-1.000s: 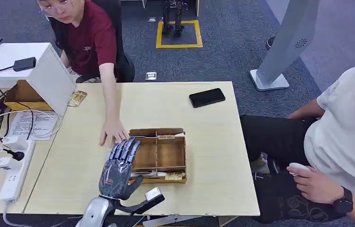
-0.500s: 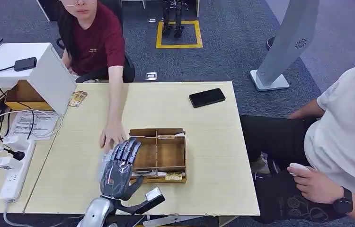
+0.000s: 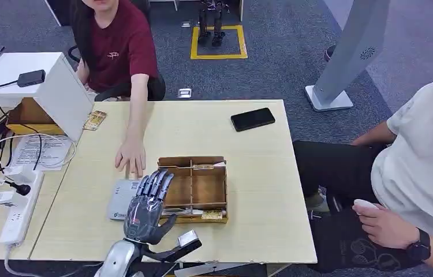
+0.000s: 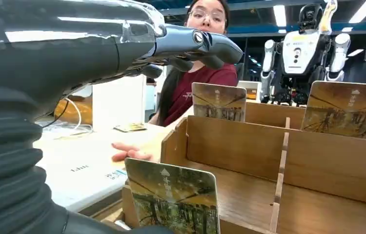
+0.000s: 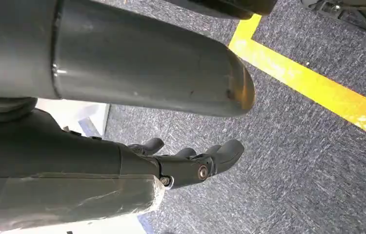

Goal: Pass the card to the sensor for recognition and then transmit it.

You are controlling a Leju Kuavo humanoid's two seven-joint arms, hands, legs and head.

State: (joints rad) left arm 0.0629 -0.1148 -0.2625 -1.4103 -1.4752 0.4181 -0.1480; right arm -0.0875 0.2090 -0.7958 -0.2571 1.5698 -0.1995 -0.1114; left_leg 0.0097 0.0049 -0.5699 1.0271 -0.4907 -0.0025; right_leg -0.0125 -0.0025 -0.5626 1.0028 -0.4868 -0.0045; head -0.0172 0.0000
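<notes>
Two hands belong to the robot. Starting at the left of the head view, a white box (image 3: pixel 64 92) stands on the table (image 3: pixel 260 173), with a power strip (image 3: pixel 21 210) near the table's edge. Next comes a person's hand (image 3: pixel 131 157), resting just past a flat grey sensor (image 3: pixel 120 199). The left hand (image 3: pixel 145 208) hovers above the left side of the wooden tray (image 3: pixel 194 187), fingers stretched out and apart, holding nothing. I think it is getting ready to pick a card. To do that well, it should come down slowly over one standing card, pinch it at the top, and not bump the thin wooden walls.

The tray has several little rooms. In the left wrist view a near card (image 4: pixel 173 197) stands at the close side, and two more cards (image 4: pixel 219 101) stand at the far side. Further right on the table lies a black phone (image 3: pixel 252 119). The right hand (image 5: pixel 191 158) hangs down over the carpet, fingers stretched out open, holding nothing.
</notes>
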